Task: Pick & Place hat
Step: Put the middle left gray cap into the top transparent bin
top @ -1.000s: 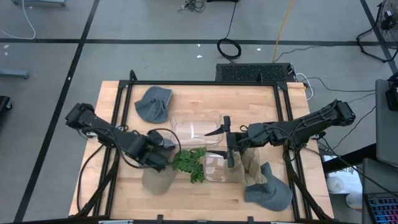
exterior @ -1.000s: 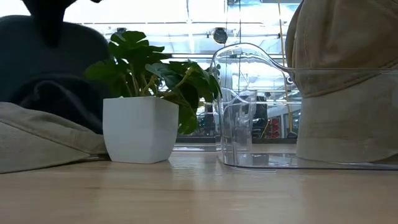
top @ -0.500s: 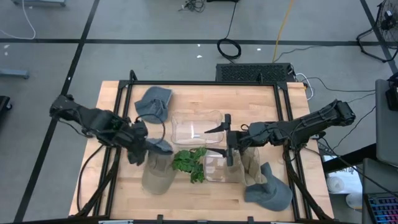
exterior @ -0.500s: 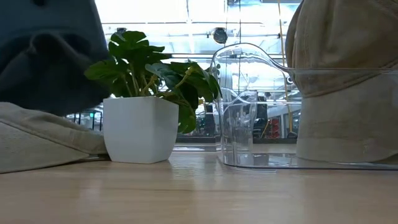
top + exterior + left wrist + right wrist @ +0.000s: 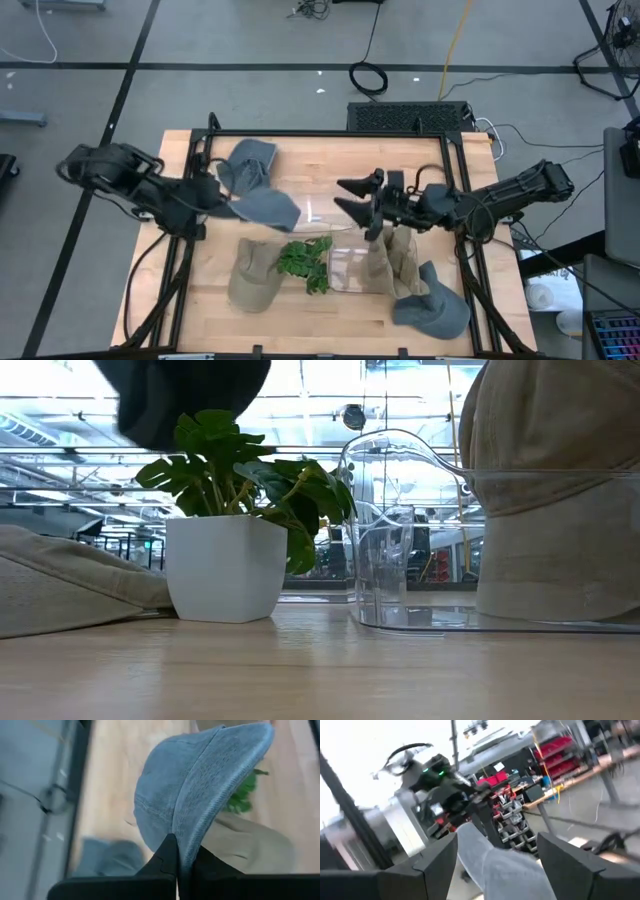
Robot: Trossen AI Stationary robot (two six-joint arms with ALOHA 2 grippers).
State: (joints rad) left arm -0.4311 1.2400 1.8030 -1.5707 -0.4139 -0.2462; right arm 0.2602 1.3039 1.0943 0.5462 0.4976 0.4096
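My left gripper is shut on a grey-blue hat, held in the air over the table's left half. The same hat fills the left wrist view and shows as a dark shape at the top of the low view. My right gripper hangs open above the clear bins, pointing toward the held hat, with nothing between its fingers. A tan hat lies flat on the table near the front. Another tan hat sits in the near clear bin. My left gripper pinches the grey-blue hat's edge between its two shut fingers. The fingers slant down from the table's left side. The hat is lifted clear of the table and reaches out past the fingertips toward the right; one layer or several, I cannot tell.
A potted green plant in a white pot stands between the tan hat and the near bin. A second clear bin lies behind it. One grey hat rests at the far left, another at the near right.
My left gripper has risen and drawn back toward the table's far left, rolling its wrist, and has carried the grey-blue hat up off the tan hat and clear of the table. My right gripper has tipped upward and rolled, staying open.
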